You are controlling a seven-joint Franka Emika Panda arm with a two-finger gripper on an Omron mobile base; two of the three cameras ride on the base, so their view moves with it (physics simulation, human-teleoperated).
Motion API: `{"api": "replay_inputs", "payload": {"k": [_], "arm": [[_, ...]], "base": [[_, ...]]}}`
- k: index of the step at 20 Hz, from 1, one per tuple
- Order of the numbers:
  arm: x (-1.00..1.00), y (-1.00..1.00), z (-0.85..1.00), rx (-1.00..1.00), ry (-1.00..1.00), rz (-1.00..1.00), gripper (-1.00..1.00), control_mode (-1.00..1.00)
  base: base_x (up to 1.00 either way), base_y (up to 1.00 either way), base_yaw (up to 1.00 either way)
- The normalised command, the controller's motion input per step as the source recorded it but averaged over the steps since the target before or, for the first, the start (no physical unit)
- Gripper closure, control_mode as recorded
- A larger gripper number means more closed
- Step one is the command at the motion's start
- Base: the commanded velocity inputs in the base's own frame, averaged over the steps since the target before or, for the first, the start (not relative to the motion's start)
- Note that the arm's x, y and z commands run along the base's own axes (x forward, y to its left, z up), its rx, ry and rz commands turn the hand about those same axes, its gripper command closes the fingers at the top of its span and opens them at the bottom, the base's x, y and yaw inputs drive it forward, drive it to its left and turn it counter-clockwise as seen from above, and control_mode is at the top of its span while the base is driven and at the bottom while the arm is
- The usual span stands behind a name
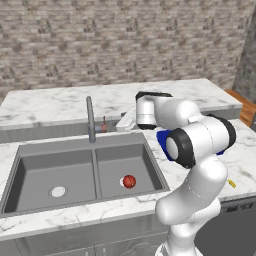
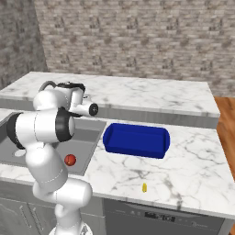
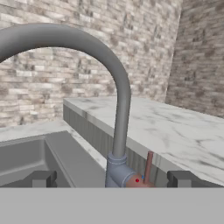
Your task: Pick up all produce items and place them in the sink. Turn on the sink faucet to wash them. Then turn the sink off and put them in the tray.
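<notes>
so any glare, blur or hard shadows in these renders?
Left base view: flat even light, no glare; sink walls softly shaded, red fruit crisp. Right base view: the same, blue tray evenly lit. Hand view: faucet close and sharp, smooth shading, no blur.

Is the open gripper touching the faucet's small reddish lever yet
Apart. In the hand view the two dark fingertips stand wide on either side of the reddish lever of the grey gooseneck faucet, with clear gaps.
</notes>
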Motion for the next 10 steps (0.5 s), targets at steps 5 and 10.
{"api": "replay_inputs", "payload": {"k": [5, 10], "arm": [[0.18, 0.07, -0.07, 0.00, -0.01, 0.00, -1.00, -1.00], [0.19, 0.07, -0.17, -0.01, 0.00, 0.00, -1.00, -1.00]], "base": [[0.00, 0.00, 0.00], [0.00, 0.00, 0.00]]}}
